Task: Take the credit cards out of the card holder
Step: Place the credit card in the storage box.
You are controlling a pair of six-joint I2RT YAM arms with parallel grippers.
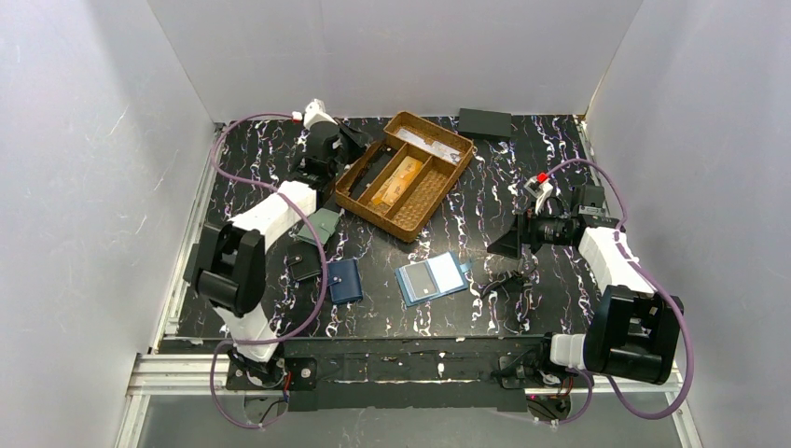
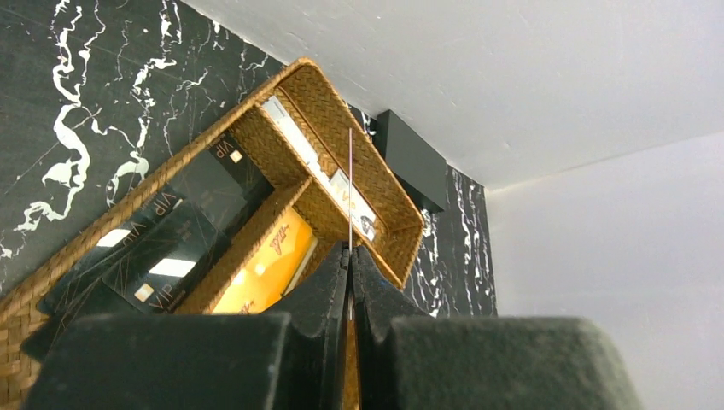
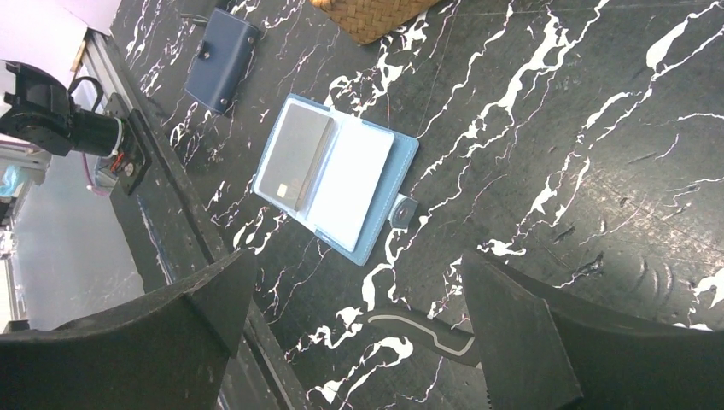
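Left fingers clamped on a credit card above the basket; right fingers spread wide over the worktop.

The held card stands upright, seen edge-on as a thin line, over the woven basket's compartments; the middle one holds an orange card and the one beside it dark VIP cards. The right fingers hold nothing. Just beside them the card holder lies open and flat on the worktop, a dark card in one pocket. A navy wallet lies near it, shut.
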